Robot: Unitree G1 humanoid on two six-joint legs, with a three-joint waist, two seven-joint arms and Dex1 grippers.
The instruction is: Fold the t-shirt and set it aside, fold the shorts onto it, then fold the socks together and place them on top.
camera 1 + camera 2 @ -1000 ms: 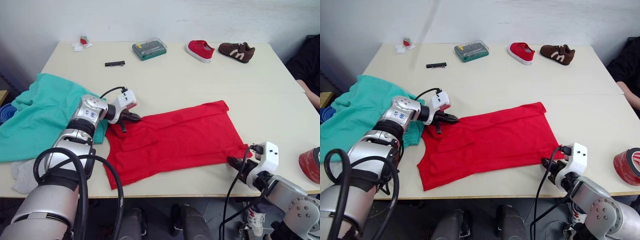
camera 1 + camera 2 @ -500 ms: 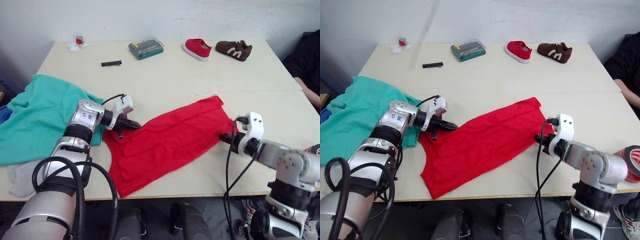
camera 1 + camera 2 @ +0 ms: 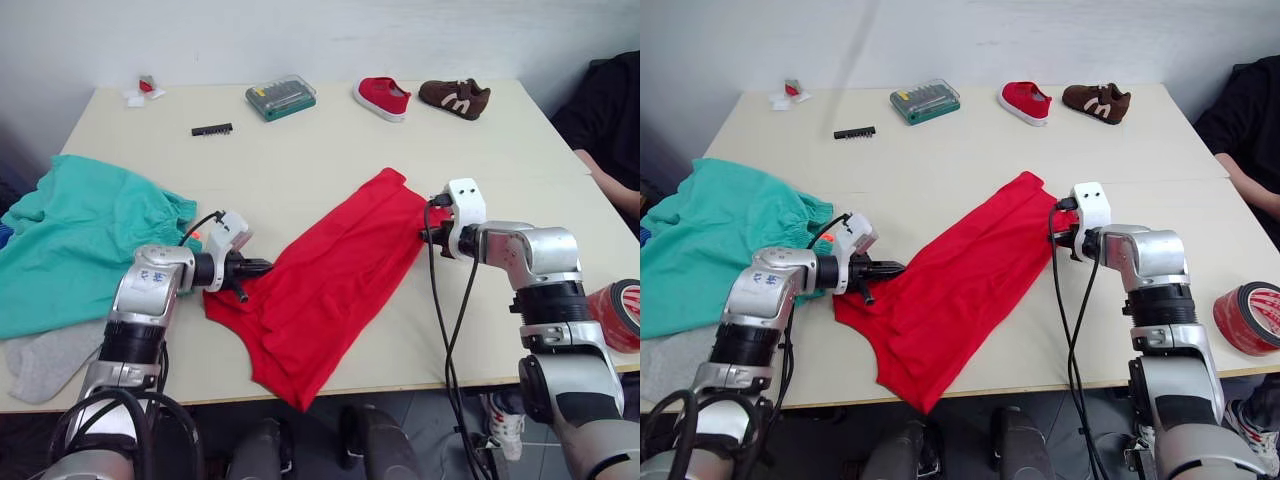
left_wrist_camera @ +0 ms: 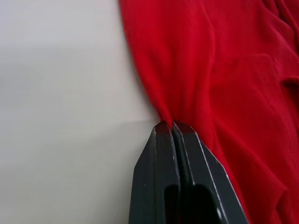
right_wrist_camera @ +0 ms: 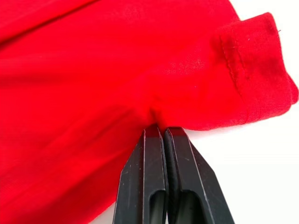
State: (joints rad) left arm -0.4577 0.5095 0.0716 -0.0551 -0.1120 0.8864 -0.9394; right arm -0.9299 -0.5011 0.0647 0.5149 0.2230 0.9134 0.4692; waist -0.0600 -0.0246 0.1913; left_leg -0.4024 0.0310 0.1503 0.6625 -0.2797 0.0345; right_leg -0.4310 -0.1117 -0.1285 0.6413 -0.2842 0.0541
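The red t-shirt (image 3: pixel 330 275) lies in a long diagonal band across the middle of the table, its lower end hanging over the front edge. My left gripper (image 3: pixel 262 266) is shut on the t-shirt's left edge; the left wrist view shows cloth pinched between the fingertips (image 4: pixel 164 128). My right gripper (image 3: pixel 425 236) is shut on the far right edge of the t-shirt, near a hemmed sleeve (image 5: pixel 254 79). The teal shorts (image 3: pixel 80 235) lie bunched at the table's left. A grey sock (image 3: pixel 45 355) lies at the front left corner, below the shorts.
At the back of the table stand a green bit case (image 3: pixel 277 97), a black bit strip (image 3: pixel 211 129), a red shoe (image 3: pixel 381 97) and a brown shoe (image 3: pixel 454 97). A red tape roll (image 3: pixel 617 312) sits at the right edge. A person's dark sleeve (image 3: pixel 610 120) shows at far right.
My right gripper has carried its corner of the t-shirt up and to the left. My left gripper has drawn its edge toward me. The shirt now lies as a narrower, steeper diagonal band.
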